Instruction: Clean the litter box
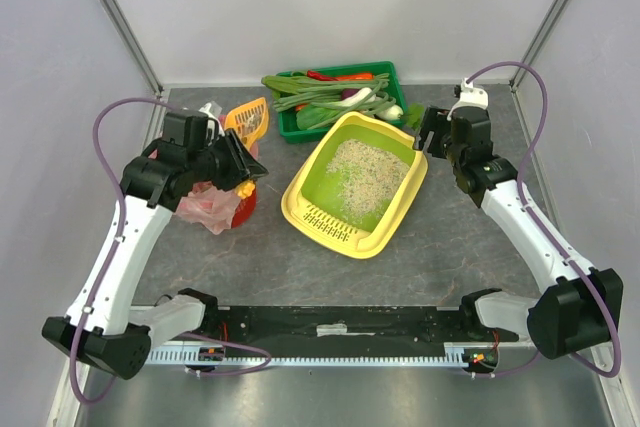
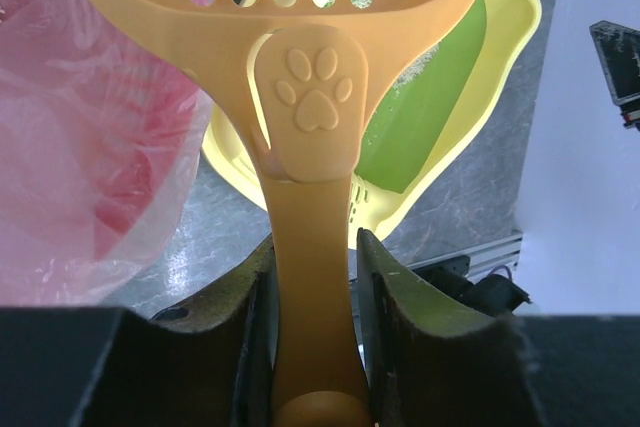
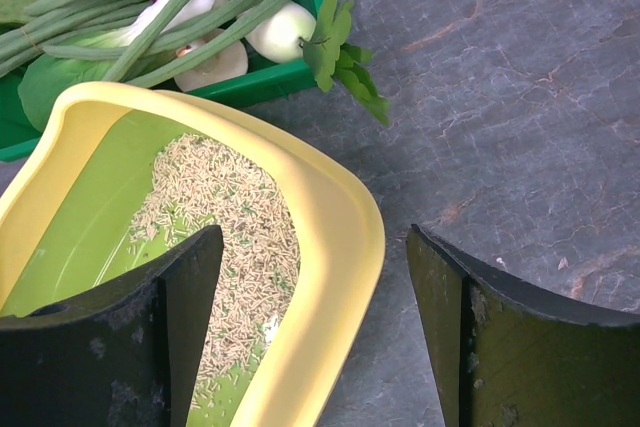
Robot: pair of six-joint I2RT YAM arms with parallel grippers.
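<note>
One grey veined table (image 1: pixel 450 237), pale walls (image 1: pixel 300 7), left end effector (image 2: pixel 312 257) clamping scoop (image 2: pixel 310 97), right end effector (image 3: pixel 315 242) apart by litter box (image 3: pixel 345 222)

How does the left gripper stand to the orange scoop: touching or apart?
Touching. In the left wrist view the orange scoop has its handle clamped between the fingers of the left gripper.

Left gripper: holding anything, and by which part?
Yes: the left gripper holds the orange litter scoop by its handle, below the paw print. The right gripper is open, holding nothing.
</note>
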